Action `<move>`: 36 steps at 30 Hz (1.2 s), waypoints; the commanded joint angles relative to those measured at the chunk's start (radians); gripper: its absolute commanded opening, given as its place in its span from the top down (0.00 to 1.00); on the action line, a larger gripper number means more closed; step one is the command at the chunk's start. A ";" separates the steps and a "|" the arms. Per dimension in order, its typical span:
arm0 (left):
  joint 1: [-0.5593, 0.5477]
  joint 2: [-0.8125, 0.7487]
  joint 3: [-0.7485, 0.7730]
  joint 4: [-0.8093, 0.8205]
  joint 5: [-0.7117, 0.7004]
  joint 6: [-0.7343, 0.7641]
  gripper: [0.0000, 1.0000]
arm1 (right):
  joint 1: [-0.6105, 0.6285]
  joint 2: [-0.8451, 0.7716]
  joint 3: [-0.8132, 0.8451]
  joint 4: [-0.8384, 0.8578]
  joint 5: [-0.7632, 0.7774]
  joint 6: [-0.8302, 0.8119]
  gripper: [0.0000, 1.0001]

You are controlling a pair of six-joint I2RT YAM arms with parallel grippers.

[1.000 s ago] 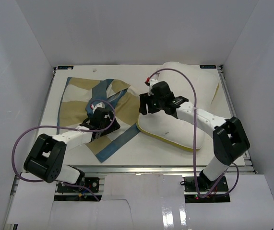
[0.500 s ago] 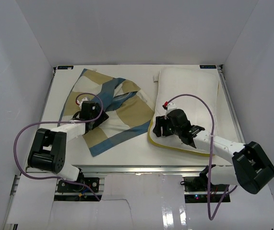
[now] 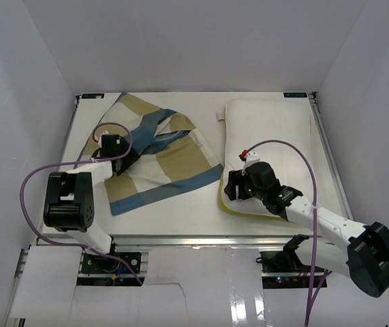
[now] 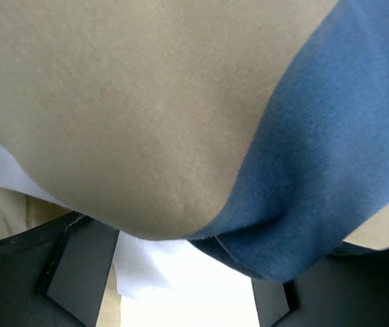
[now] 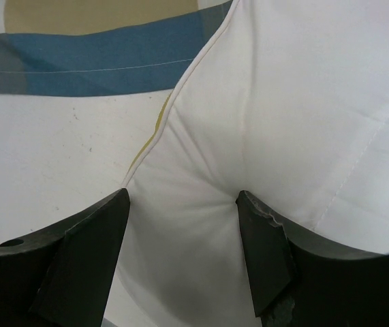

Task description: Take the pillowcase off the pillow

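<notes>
Top view: the pillowcase [image 3: 160, 160] lies spread on the desk [image 3: 180, 214] to the left of the pillow [image 3: 269, 129]. Its nearest corner is just beside the pillow's left edge, and I judge the two are fully apart. My left end effector [image 3: 117, 162] sits at the case's edge farthest from the pillow. My right end effector [image 3: 237, 189] is at the pillow's near left corner.

Left wrist: tan and blue cloth [image 4: 146, 122] sags over the lens and dips between my fingers [image 4: 78, 266]. I cannot tell whether they are pinching it or spread under it.
- Risk: if cloth is caught when I lift away, the case drags along, bunches, or slides further from the pillow toward the desk's rim.

Right wrist: fingers [image 5: 92, 252] are spread and astride the pillow's corner [image 5: 283, 122], with creases converging between them. A blue band of the case [image 5: 99, 65] shows beyond the pillow's seam.
- Risk: closing here would nip the ticking. Retreating then tows the pillow back over the case's corner, or tilts it off the desk's near edge.
</notes>
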 commanded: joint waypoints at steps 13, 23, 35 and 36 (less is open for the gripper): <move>-0.123 -0.320 0.010 -0.209 -0.287 0.032 0.21 | -0.006 -0.025 -0.020 -0.068 0.003 -0.034 0.29; -0.433 -0.245 -0.057 0.030 0.005 0.048 0.21 | -0.006 -0.022 -0.039 -0.047 -0.047 -0.031 0.31; -0.415 0.023 -0.017 -0.021 -0.143 0.008 0.19 | -0.006 -0.128 -0.040 -0.071 -0.059 -0.041 0.30; -0.397 0.031 -0.019 -0.021 -0.142 -0.003 0.19 | -0.006 -0.140 -0.039 -0.073 -0.094 -0.041 0.29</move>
